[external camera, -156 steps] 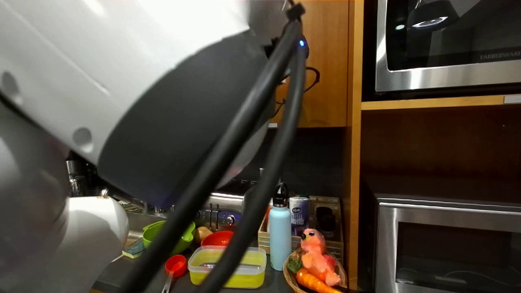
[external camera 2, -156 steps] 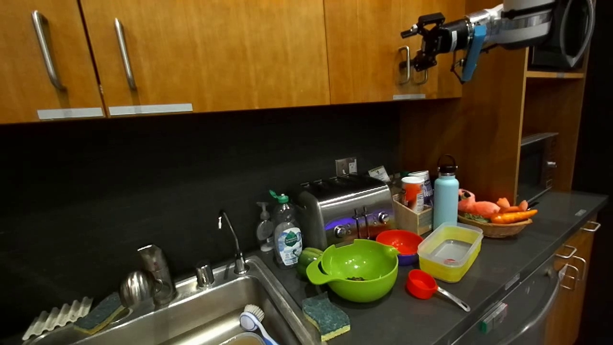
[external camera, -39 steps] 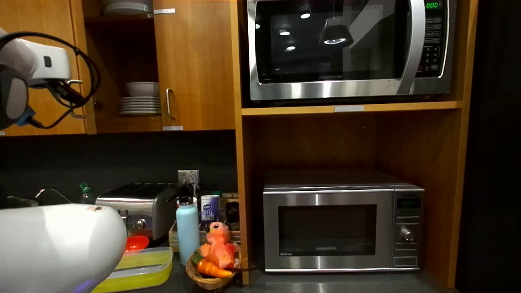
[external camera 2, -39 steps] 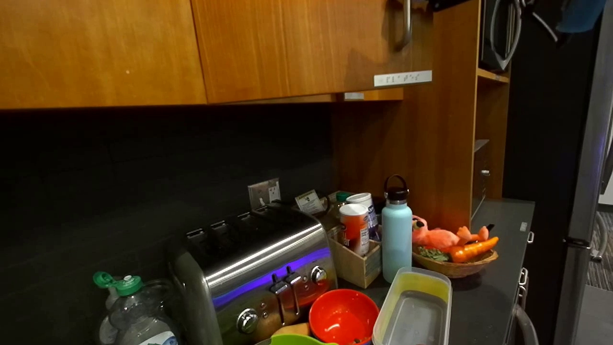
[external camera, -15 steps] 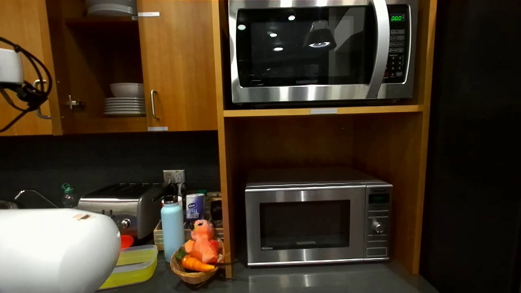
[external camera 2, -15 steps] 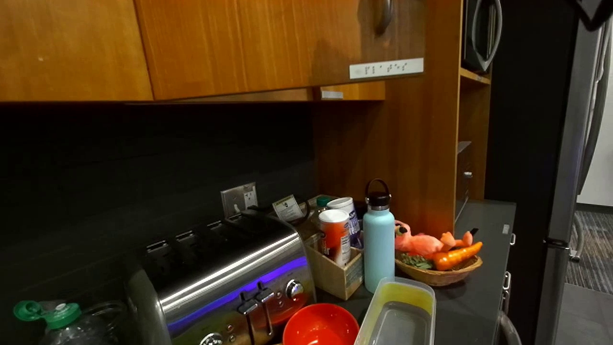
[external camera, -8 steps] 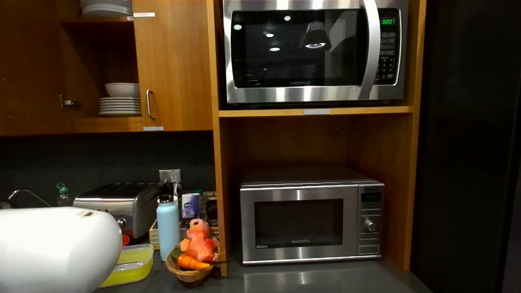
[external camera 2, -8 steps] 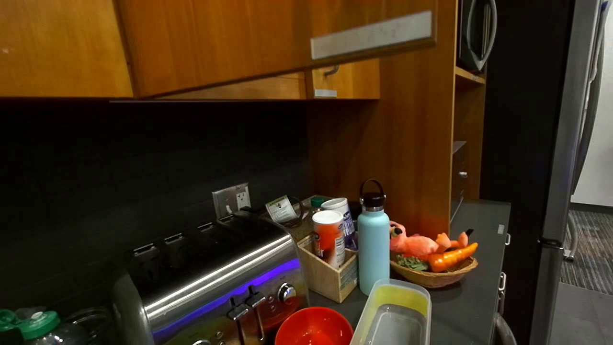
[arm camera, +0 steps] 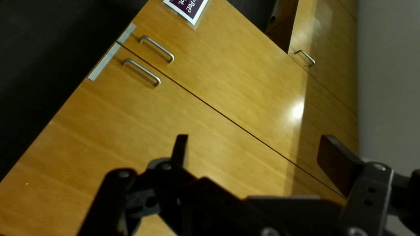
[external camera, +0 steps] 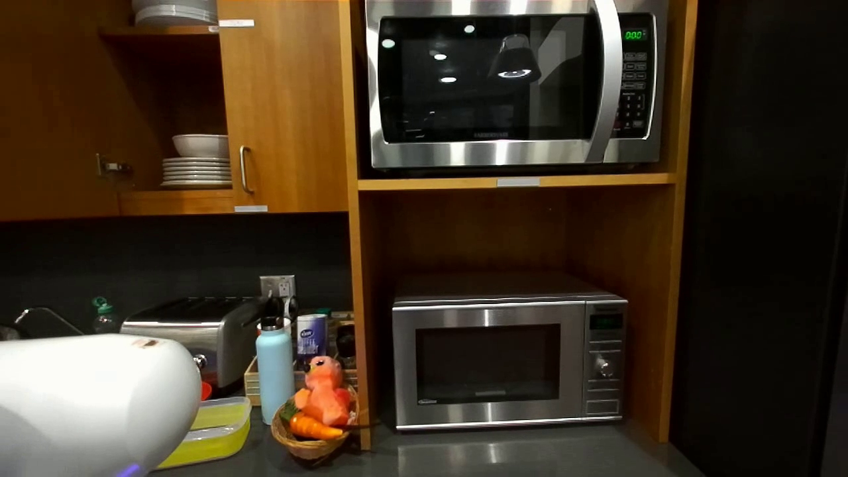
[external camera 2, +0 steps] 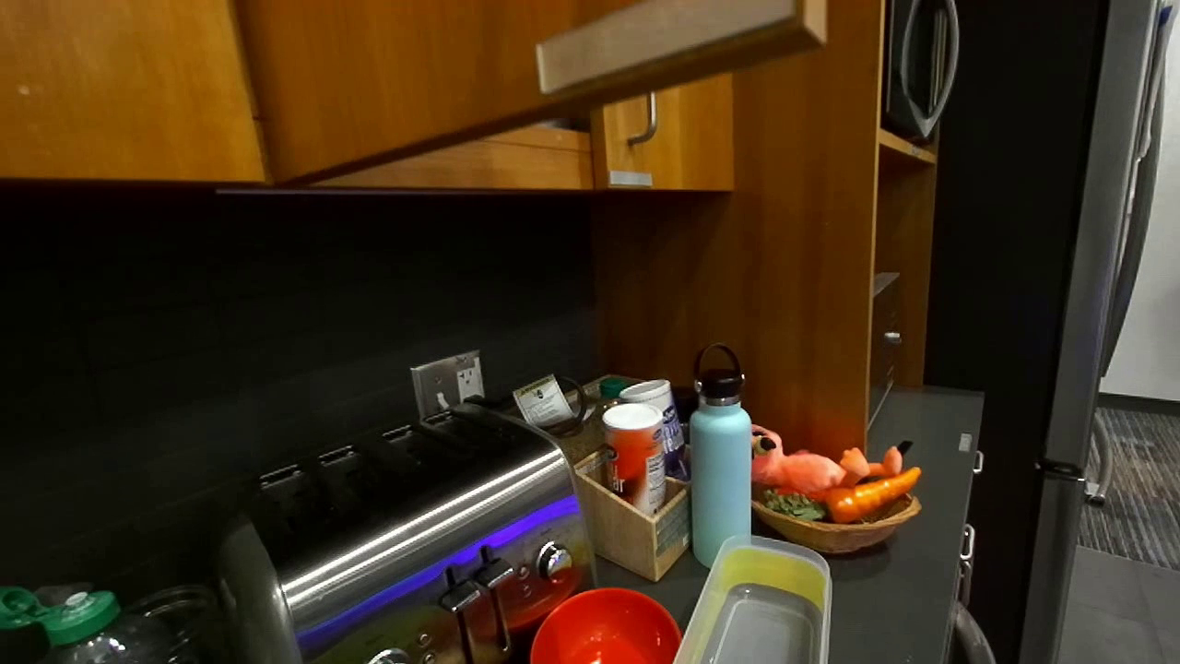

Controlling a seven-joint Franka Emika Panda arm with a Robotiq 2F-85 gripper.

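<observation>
The hand (arm camera: 252,144) is released, fingers (arm camera: 338,164) spread with nothing between, facing closed doors (arm camera: 229,88); whether it touches anything, I cannot tell. The cabinet door (external camera 2: 415,74) stands swung out on the left, above the toaster (external camera 2: 433,526). Handling it well probably means slow, arcing pressure near its free edge, clear of the plates (external camera: 197,173).

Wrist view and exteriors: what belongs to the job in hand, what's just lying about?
Likely the job: tool, open; cabinet doors it faces and their handles; swung-out door.

Just lying about: blue bottle; toaster; red bowl; plastic container; wooden box; basket with pink plush toy and carrot; upper microwave; lower microwave.
</observation>
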